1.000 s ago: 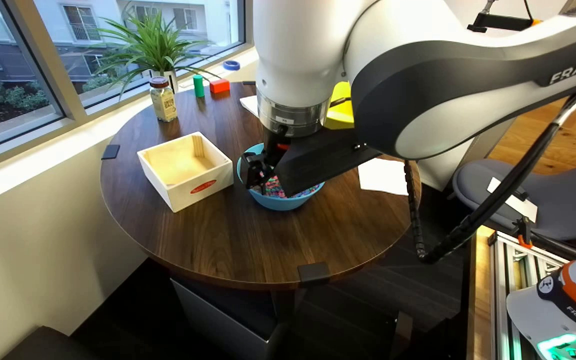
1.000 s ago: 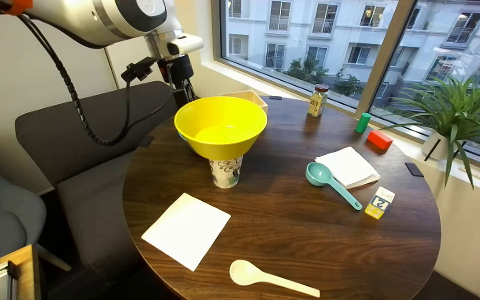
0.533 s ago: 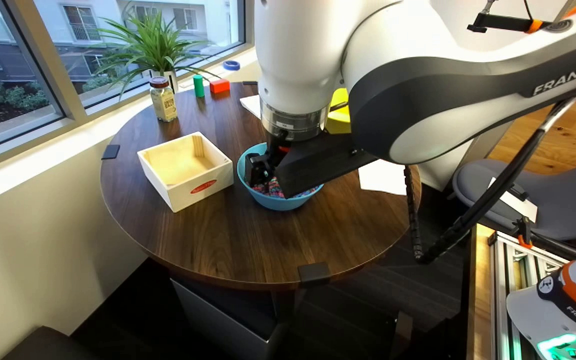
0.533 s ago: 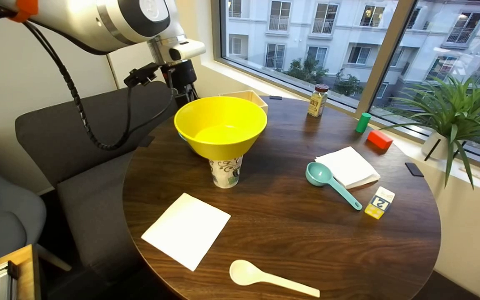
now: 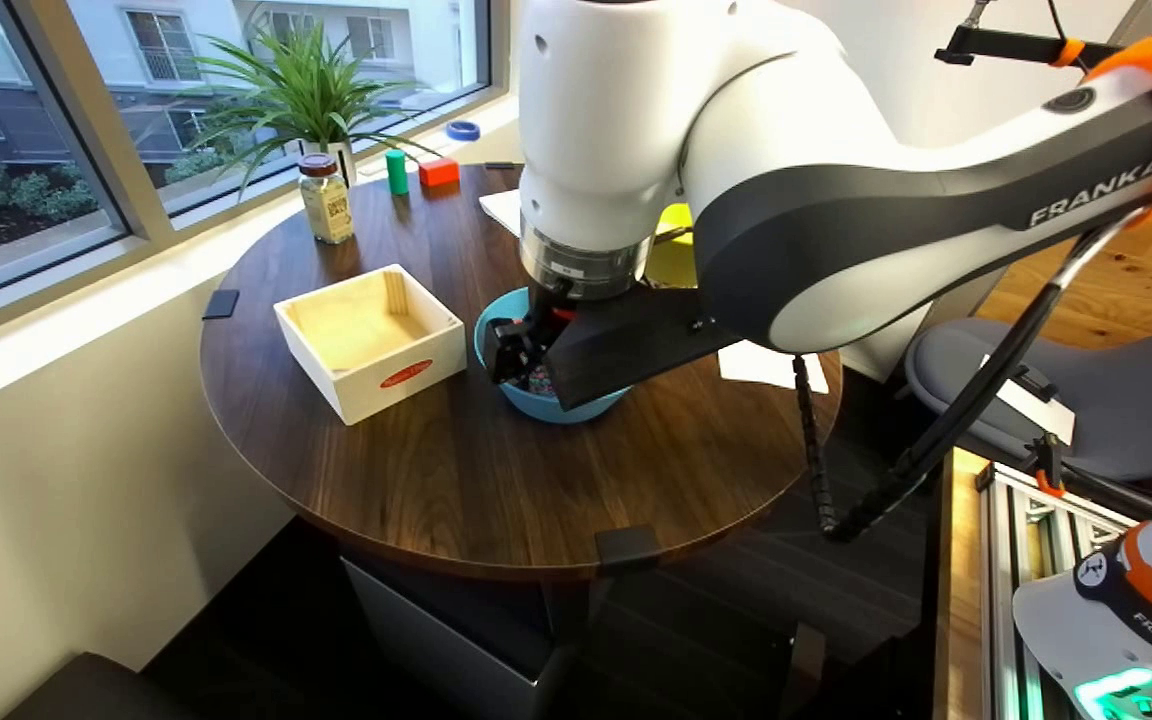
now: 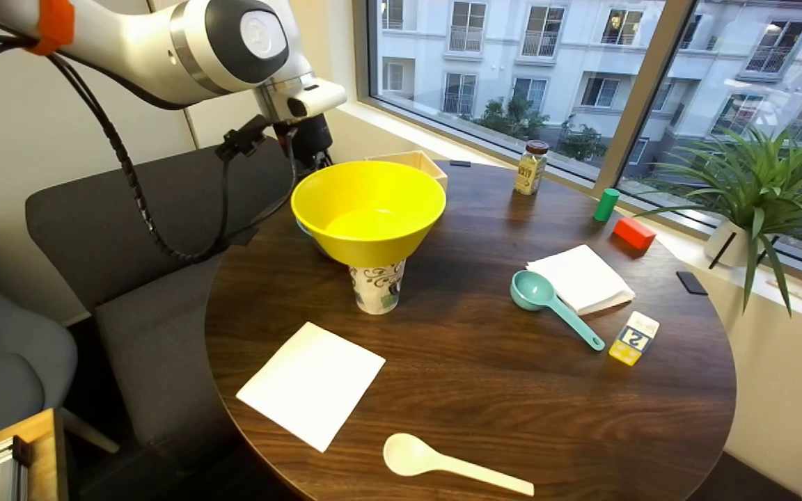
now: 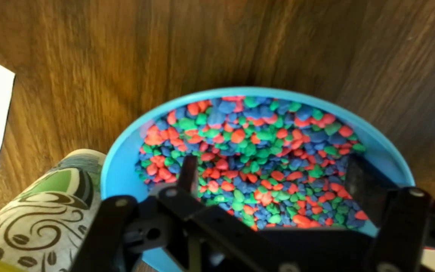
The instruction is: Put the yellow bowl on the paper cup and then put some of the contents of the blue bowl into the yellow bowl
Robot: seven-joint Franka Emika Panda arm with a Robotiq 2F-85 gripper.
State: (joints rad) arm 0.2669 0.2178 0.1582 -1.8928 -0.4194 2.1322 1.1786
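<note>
Robot arm point(image 5: 816, 235) bent, wrist point(image 5: 581, 267) angled down, pincer point(image 7: 272, 172) spread, fingers point(image 7: 364, 185) well apart

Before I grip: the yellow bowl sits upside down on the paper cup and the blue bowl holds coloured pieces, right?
No: an exterior view shows the yellow bowl open side up on the paper cup. The blue bowl does hold coloured pieces.

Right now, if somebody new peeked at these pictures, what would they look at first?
Probably the big yellow bowl, perched on the swirly paper cup in an exterior view. Next, the red, green and blue bits in the blue bowl, seen past the open gripper in the wrist view.
</note>
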